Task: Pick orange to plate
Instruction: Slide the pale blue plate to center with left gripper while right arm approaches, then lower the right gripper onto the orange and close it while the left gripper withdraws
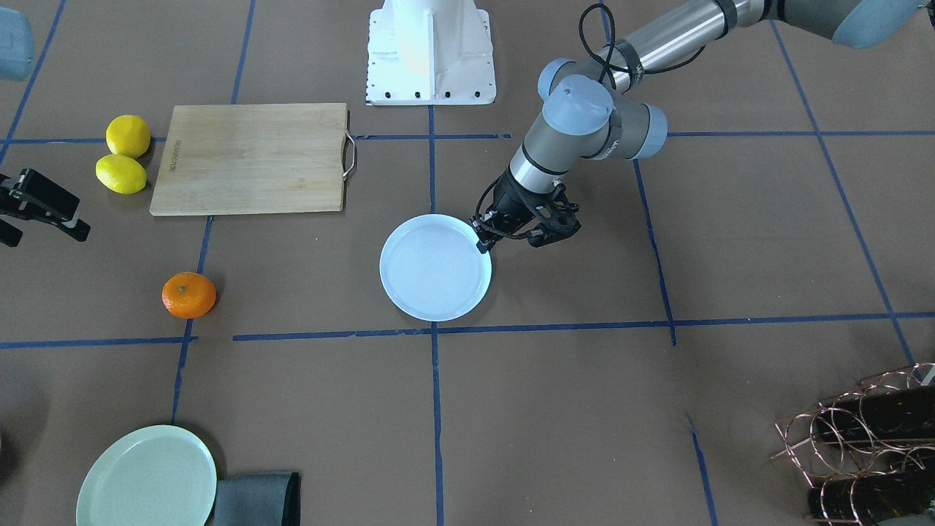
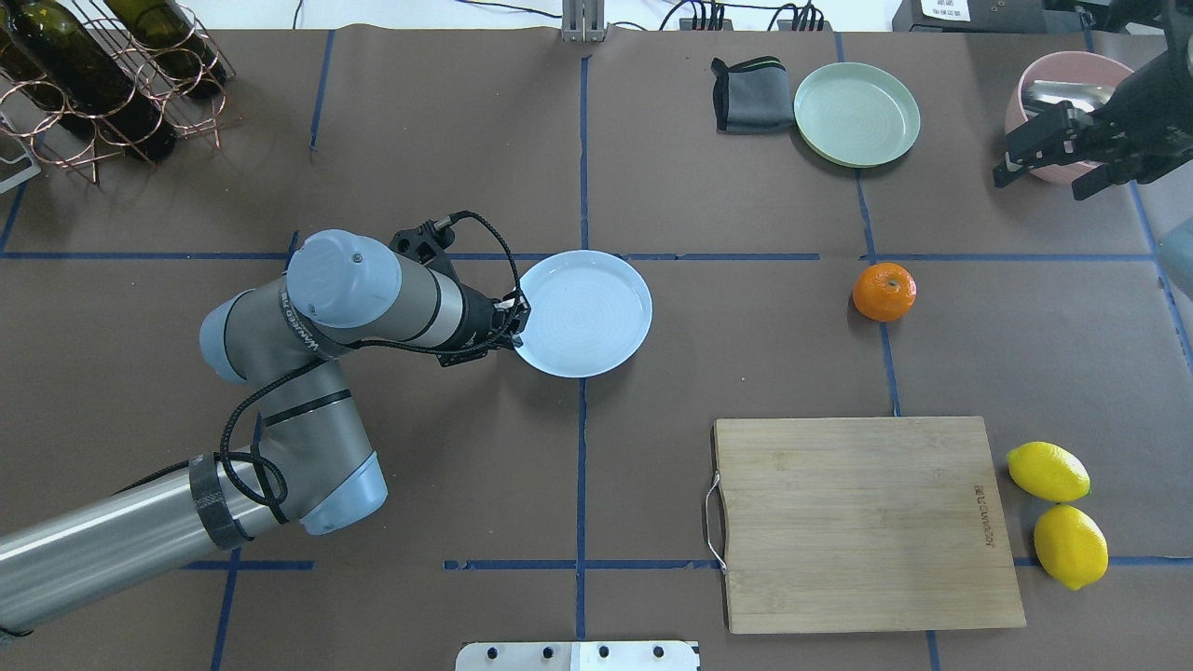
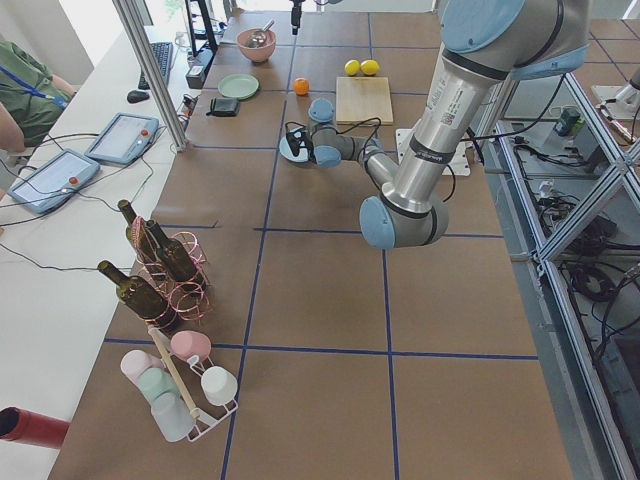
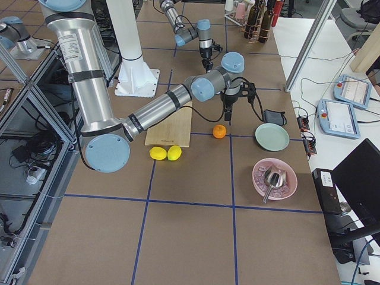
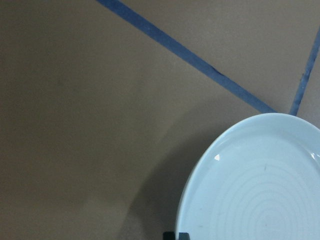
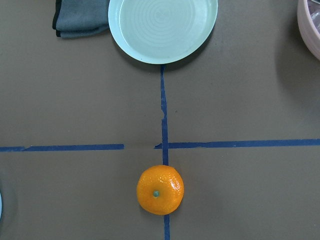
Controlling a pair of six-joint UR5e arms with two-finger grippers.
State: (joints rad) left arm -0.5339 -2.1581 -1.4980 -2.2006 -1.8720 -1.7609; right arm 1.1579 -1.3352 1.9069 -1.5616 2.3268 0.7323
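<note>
1. Orange. The orange point(image 2: 884, 292) lies on the bare tabletop point(image 2: 746, 354), stem dimple up, on a line of blue tape. It is well apart from the plate point(image 2: 582, 312), and nothing touches it. In the right wrist view the orange point(image 6: 160, 190) sits below centre, just below where the tape lines cross.

2. Plate. The pale bluish plate lies tilted near the middle of the tabletop, and nothing lies in it.

3. Left claw. The left claw point(image 2: 518, 321) is low at the plate's rim, on the side away from the orange. In the front-facing view one fingertip point(image 1: 483, 245) meets that rim. We cannot tell whether the claw clamps the rim or only rests against it.

4. Right claw. The right claw point(image 2: 1039, 172) hangs above the tabletop with its fingers spread apart and nothing between them. It is clear of the orange.

5. Other items.
- A wooden cutting board point(image 2: 862, 522) lies on the robot's side of the orange, with two lemons point(image 2: 1048, 472) just beside its short edge.
- A pale green plate point(image 2: 857, 114) and a folded grey cloth point(image 2: 746, 93) lie side by side beyond the orange.
- A pink bowl point(image 2: 1035, 84) stands near the green plate.
- A wire rack with bottles point(image 2: 93, 84) stands at the far left corner.
</note>
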